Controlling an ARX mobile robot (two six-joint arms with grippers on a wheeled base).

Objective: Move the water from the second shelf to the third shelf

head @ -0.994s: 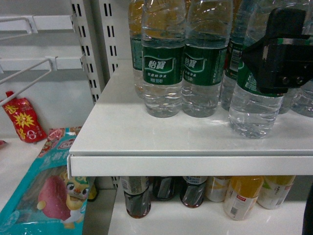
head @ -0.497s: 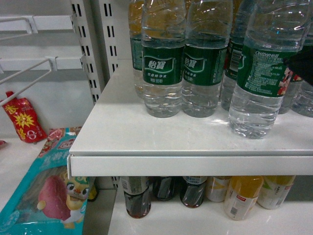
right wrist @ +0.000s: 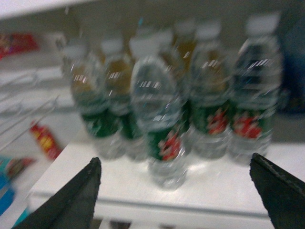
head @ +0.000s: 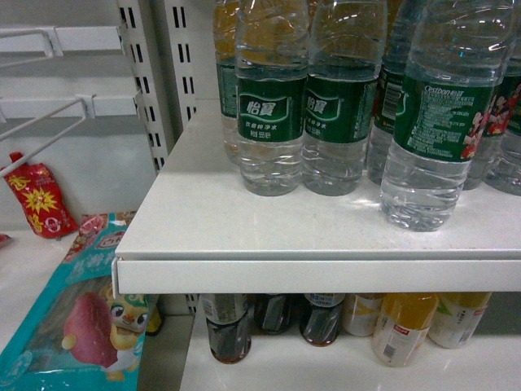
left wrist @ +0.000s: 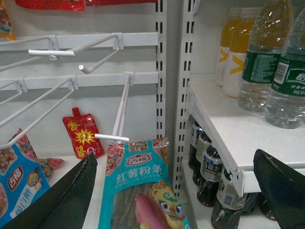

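Note:
The water [head: 440, 122], a clear ribbed bottle with a dark green label and red figures, stands upright near the front right of the white shelf [head: 244, 236], ahead of the other water bottles [head: 273, 106]. Neither gripper appears in the head view. The blurred right wrist view has the same bottle [right wrist: 162, 138] in front of the row. My right gripper [right wrist: 174, 160] is open, well back from it and holding nothing. By the shelf's left front corner, my left gripper [left wrist: 175, 155] is open and empty.
Dark tea bottles [head: 228, 326] and yellow drink bottles [head: 403, 326] stand on the shelf below. Left of the slotted upright [left wrist: 183, 71] are white peg hooks [left wrist: 119, 109], a teal snack bag [left wrist: 143, 191] and a red pouch [left wrist: 82, 138].
A second ago my right gripper was at the front right water bottle in the head view. It has since drawn away to the right and out of view; the bottle stays standing.

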